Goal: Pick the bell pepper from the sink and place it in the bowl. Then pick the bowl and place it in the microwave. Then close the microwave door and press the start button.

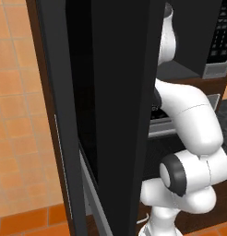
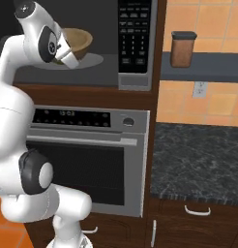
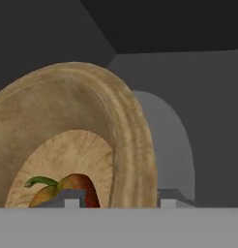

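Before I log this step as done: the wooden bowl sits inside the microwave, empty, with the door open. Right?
Not empty. The hand view shows the bell pepper lying in the bowl. The rest holds: the bowl is inside the microwave, and the microwave door stands open.

— What carries things where you're looking?
— The microwave (image 2: 92, 72) cavity, with its pale round turntable (image 2: 94, 60) on the floor.
— And on the turntable?
— The wooden bowl (image 2: 78, 41), over its right part, the bell pepper (image 3: 75, 190) lying inside it.
— Anything to your right?
— A dark shelf (image 2: 203, 67) bearing a brown lidded canister (image 2: 183, 49), above a speckled counter (image 2: 198, 160).
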